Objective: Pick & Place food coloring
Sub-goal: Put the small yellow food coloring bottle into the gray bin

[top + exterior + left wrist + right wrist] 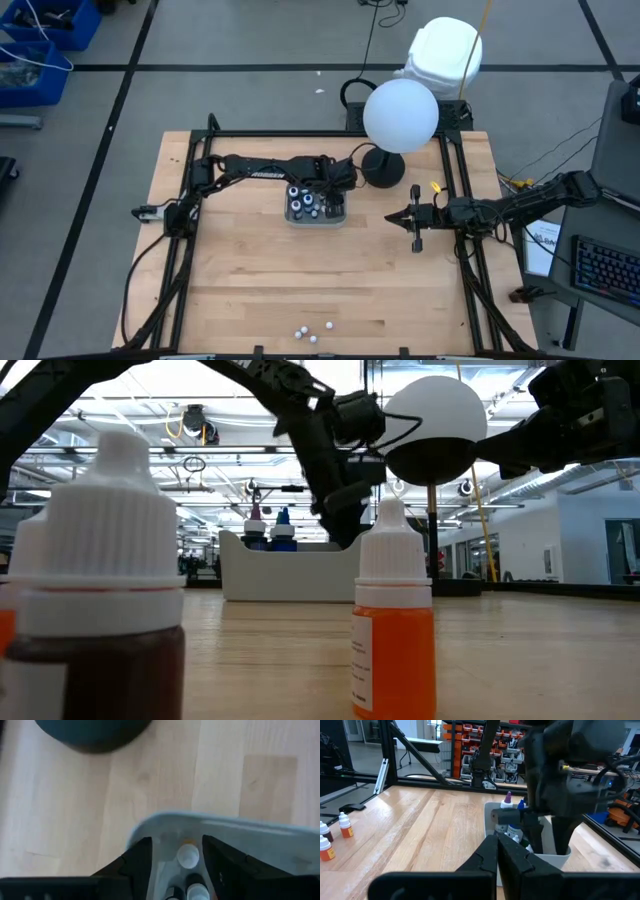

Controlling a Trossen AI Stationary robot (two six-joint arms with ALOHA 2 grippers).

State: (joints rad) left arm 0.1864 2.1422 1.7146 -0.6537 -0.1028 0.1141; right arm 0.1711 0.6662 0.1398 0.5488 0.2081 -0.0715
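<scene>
Tray (pixel 316 212) sits mid-table holding bottles (pixel 306 200); left gripper (pixel 335 195) hangs above it, four bottles remain at the near edge (pixel 313 331). Left wrist view: fingers (pixel 135 862) spread around a white-capped bottle (pixel 188 856), likely releasing. Right wrist view: right gripper (pixel 499 851) closed, idle beside the tray.

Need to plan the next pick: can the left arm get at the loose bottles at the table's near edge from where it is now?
Probably yes. The left gripper hangs open over the grey tray; bare wood lies between it and the four loose bottles.
</scene>
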